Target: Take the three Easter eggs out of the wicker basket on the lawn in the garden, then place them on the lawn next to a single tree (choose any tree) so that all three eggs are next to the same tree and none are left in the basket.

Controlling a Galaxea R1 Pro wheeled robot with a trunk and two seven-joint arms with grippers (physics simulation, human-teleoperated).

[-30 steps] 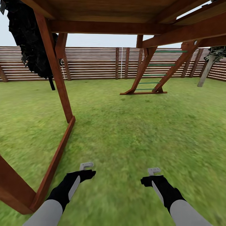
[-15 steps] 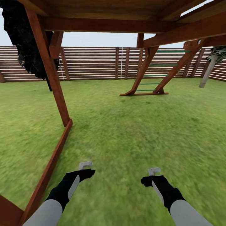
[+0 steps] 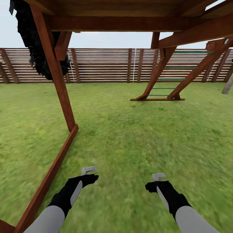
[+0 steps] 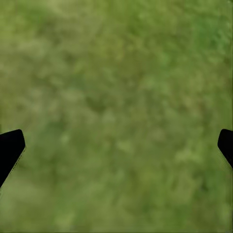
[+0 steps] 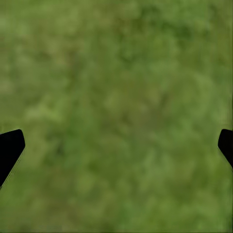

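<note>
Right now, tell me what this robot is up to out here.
Nothing is being handled. The robot stands on the lawn under a wooden play structure, facing a slatted fence with a ladder frame ahead to the right. The left gripper and the right gripper are held out low over the grass, both open and empty; the wrist views show bare grass between the spread fingertips. A black tree hangs behind the left post.

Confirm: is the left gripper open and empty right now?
Open and empty: the left gripper fingertips sit far apart, with bare lawn between.
</note>
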